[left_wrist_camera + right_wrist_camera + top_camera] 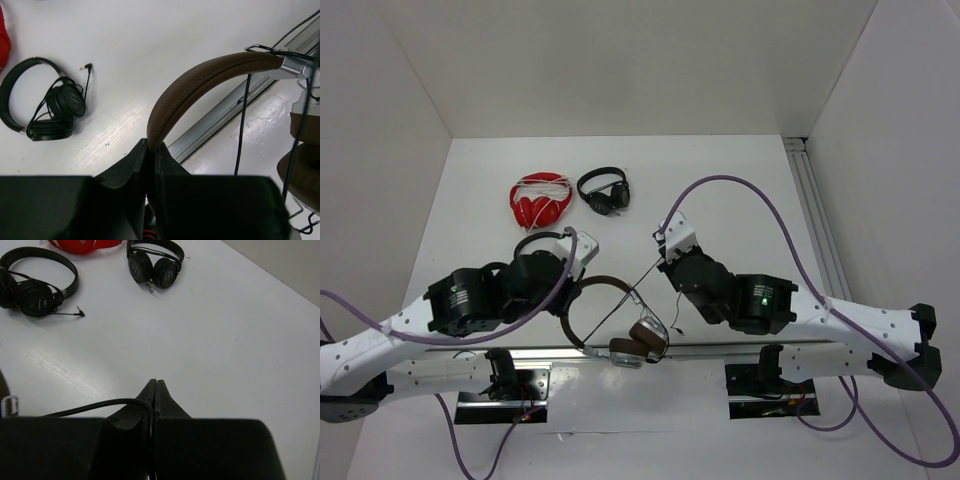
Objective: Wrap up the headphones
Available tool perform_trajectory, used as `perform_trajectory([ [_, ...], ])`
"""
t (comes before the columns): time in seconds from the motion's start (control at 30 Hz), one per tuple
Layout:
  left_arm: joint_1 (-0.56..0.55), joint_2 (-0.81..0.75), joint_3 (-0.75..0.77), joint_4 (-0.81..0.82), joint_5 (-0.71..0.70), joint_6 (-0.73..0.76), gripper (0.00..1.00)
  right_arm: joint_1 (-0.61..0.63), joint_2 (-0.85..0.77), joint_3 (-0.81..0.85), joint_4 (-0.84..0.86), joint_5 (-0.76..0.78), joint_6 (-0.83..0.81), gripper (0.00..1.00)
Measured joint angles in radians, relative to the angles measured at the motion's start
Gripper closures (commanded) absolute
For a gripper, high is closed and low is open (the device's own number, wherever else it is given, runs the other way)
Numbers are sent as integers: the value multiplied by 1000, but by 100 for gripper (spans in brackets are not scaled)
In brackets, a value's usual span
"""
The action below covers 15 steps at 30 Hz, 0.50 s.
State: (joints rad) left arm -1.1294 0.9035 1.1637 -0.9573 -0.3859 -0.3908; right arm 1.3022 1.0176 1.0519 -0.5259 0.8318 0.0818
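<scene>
Above the table (720, 190) near edge, L end effector (150, 146) clamps headband (200, 75), holding headphones (642, 338) up; R end effector (154, 386) is pinched on cable (95, 406), prob. tensioning it for winding.

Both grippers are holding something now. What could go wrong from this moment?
The right gripper holds only the thin cable between its shut jaws, so it may slip out. In the top view the cable runs nearly straight to the headphones; more pull could strain its joint or twist the headband in the left gripper.
</scene>
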Motion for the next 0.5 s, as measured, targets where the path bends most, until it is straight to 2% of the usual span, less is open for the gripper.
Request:
perform_trajectory([
  [0.17, 0, -42, 70, 2, 23, 4, 100, -99, 27, -40, 125, -139, -45, 100],
  [0.27, 0, -47, 102, 0, 23, 0, 100, -171, 53, -66, 197, -260, -51, 100],
  [0.37, 0, -44, 121, 0, -3, -12, 100, -276, 78, -99, 293, -443, -49, 99],
  [0.4, 0, -43, 126, 1, -16, -16, 100, -312, 82, -115, 323, -498, -47, 93],
  [0.5, 1, -43, 141, 2, -45, -40, 100, -401, 82, -198, 449, -679, -19, 84],
])
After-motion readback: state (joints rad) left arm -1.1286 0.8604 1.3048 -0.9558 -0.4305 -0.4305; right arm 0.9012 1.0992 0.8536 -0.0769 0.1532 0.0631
